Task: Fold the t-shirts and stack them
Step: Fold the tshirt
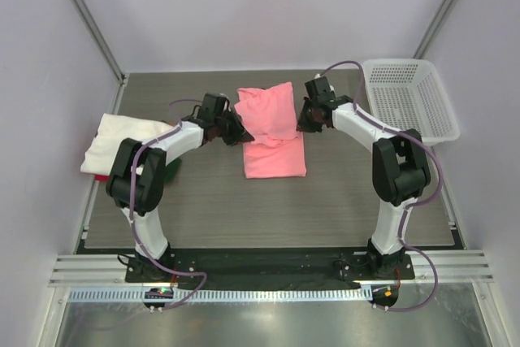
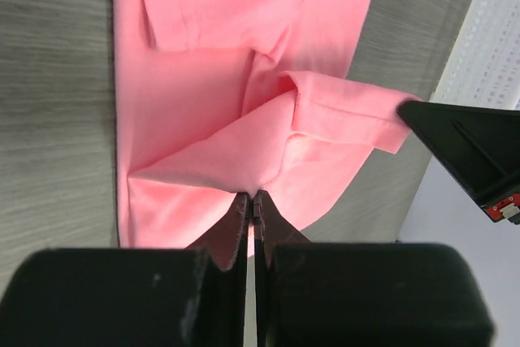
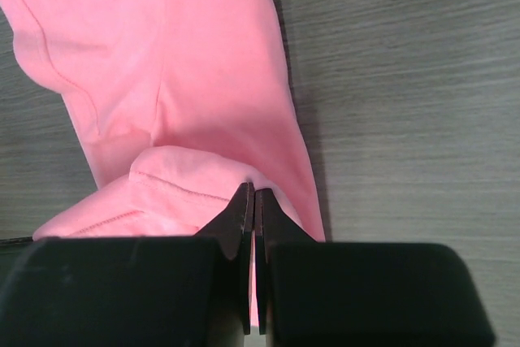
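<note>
The salmon-pink t-shirt lies in the middle of the table. A fold across its middle is lifted off the table and bunched between the two arms. My left gripper is shut on the lifted cloth's left edge. In the left wrist view its tips pinch a pulled-up peak of pink fabric. On the right edge my right gripper is shut too, its tips clamping a hemmed fold of the pink shirt. A folded white t-shirt rests at the far left, with a sliver of red t-shirt under it.
A white mesh basket stands at the back right corner of the table. Something dark green shows beside the left arm. The grey wood-grain table is bare in front of the pink shirt. Pale walls close in the sides and back.
</note>
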Action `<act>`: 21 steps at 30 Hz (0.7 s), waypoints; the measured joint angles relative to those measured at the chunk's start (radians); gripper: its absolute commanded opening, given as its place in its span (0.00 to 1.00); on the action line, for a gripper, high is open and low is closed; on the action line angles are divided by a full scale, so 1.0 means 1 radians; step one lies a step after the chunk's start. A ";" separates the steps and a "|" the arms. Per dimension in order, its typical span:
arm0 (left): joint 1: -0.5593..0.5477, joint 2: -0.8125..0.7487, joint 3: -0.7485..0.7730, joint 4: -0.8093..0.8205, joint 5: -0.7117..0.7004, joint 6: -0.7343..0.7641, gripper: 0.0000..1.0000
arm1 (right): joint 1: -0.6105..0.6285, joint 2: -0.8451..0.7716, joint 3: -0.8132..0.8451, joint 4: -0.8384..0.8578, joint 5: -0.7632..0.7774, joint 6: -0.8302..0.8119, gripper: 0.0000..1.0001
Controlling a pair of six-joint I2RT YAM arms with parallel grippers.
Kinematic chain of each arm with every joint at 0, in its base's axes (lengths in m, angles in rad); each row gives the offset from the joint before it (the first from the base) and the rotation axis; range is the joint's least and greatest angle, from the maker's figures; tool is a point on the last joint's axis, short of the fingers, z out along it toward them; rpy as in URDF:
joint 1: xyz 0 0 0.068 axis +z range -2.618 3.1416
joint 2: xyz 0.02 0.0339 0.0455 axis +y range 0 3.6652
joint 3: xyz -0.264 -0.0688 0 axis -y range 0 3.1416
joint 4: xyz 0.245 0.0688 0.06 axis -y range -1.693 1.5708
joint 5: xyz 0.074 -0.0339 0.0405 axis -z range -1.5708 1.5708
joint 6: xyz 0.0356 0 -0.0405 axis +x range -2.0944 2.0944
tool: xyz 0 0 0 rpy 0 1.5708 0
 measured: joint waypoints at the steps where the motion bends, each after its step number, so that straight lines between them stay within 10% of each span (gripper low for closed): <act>1: 0.004 0.015 0.010 0.000 0.000 -0.001 0.00 | -0.002 0.020 0.014 0.000 -0.010 -0.002 0.01; 13: 0.039 0.044 0.011 0.000 -0.031 -0.013 0.02 | -0.010 0.100 0.088 0.000 -0.055 -0.006 0.02; 15: 0.047 0.047 0.013 0.004 -0.030 -0.014 0.01 | -0.013 0.110 0.109 0.002 -0.056 -0.005 0.14; 18: 0.063 0.082 0.044 0.008 -0.026 -0.012 0.39 | -0.017 0.128 0.136 0.016 -0.058 -0.002 0.74; 19: 0.070 0.097 0.055 0.013 -0.026 -0.010 0.62 | -0.018 0.129 0.138 0.023 -0.056 -0.011 0.78; 21: 0.081 0.109 0.058 0.020 -0.031 -0.015 0.74 | -0.021 0.127 0.134 0.036 -0.053 -0.013 0.79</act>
